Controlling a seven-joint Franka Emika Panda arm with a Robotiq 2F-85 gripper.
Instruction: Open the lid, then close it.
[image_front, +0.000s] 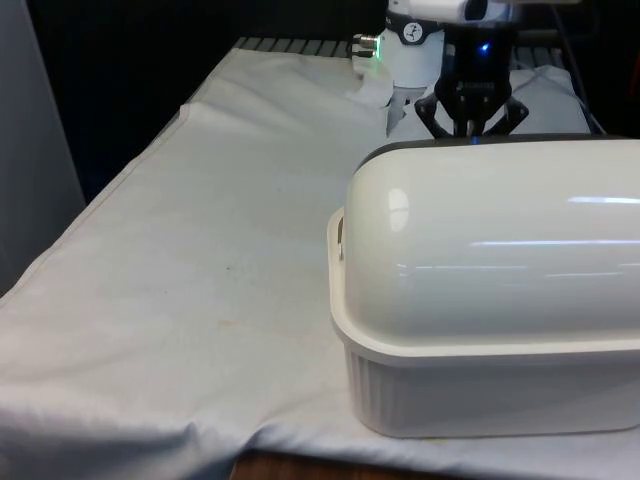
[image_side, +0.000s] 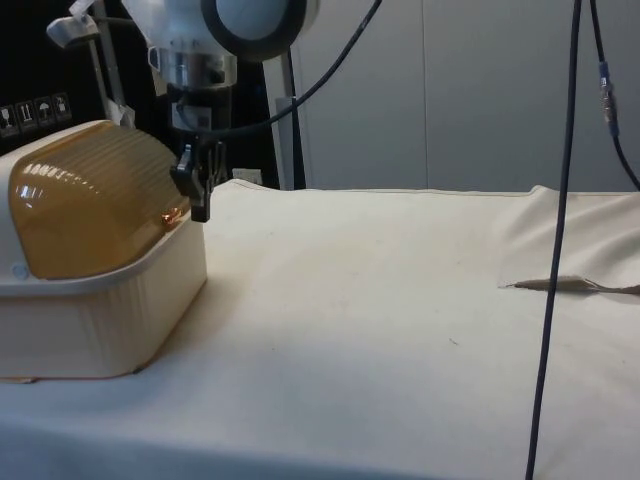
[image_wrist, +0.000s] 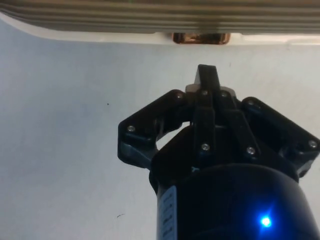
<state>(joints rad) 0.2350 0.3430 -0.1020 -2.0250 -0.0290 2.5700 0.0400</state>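
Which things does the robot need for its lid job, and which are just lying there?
For the job:
bread box
its amber roll lid, shut
lid handle
gripper, fingers together

Just lying there:
hanging black cable

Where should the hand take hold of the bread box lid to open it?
By the small copper handle at the lid's lower front edge, approached from the open table side where the hand hangs. The ribbed dome looks too smooth and wide to pinch; the handle is its one protruding part.

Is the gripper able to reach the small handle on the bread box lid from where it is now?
Probably yes. The gripper hangs just in front of the lid handle at the closed lid's lower edge, with only bare cloth between them.
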